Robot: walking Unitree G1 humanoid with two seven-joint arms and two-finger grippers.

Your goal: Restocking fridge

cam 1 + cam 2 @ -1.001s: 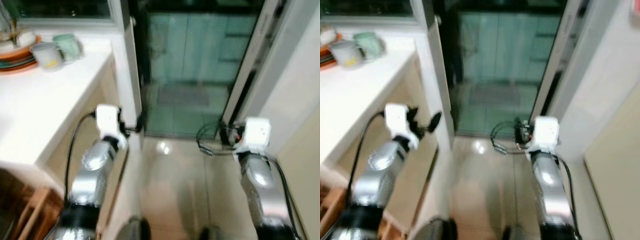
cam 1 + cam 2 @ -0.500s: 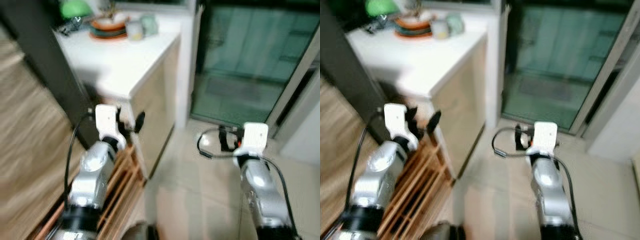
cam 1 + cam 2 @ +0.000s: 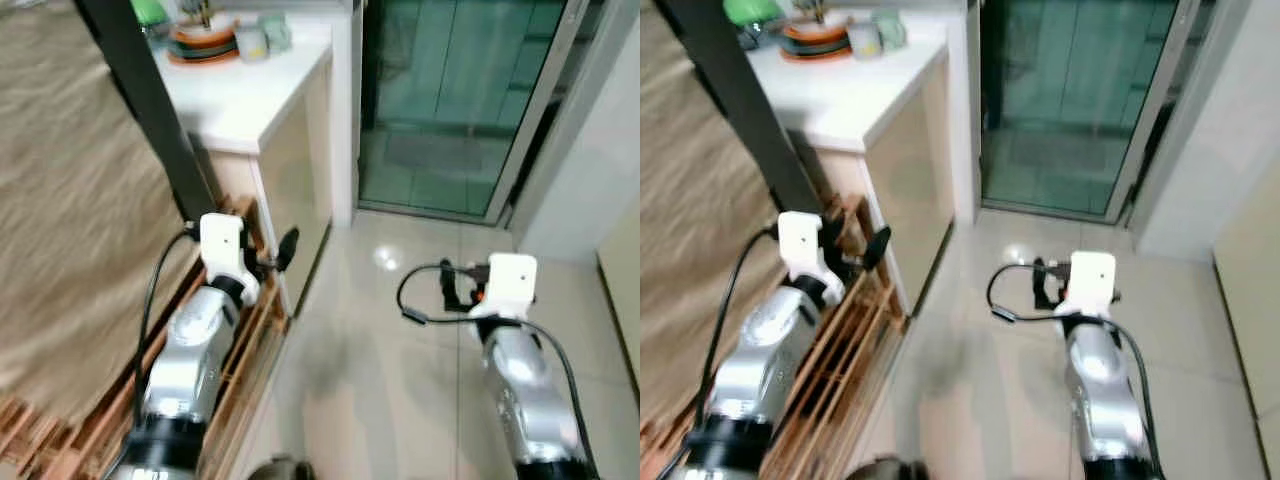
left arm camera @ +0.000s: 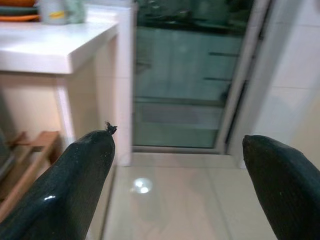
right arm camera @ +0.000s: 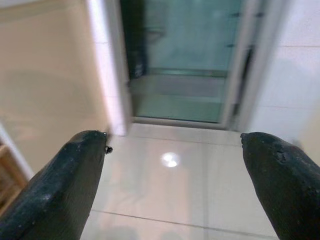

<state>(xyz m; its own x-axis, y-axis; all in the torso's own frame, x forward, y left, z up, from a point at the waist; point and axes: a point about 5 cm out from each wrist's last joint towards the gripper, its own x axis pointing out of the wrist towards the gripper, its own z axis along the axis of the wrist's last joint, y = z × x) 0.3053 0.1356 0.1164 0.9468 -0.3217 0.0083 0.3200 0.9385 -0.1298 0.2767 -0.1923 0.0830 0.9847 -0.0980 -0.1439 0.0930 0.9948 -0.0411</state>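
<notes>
Both arms are held out in front of me over a glossy tiled floor (image 3: 380, 350). My left gripper (image 3: 278, 250) is open with nothing between its fingers, beside the end of a white counter (image 3: 250, 95); the left wrist view shows the same open gripper (image 4: 180, 145). Over bare tiles my right gripper (image 3: 450, 287) is also open and holds nothing, as the right wrist view (image 5: 175, 142) confirms. No fridge or goods can be made out.
Stacked orange plates (image 3: 200, 45) and two cups (image 3: 262, 38) sit at the counter's far end. A wooden slatted rack (image 3: 245, 330) lies below it. A dark slanted post (image 3: 150, 110) and a tan woven surface (image 3: 70, 200) are on the left. A glass sliding door (image 3: 440, 90) stands ahead.
The whole picture has shifted: the camera turned and drew back, so the counter sits farther away at upper left and more floor shows. Both arms keep the same pose, grippers still open.
</notes>
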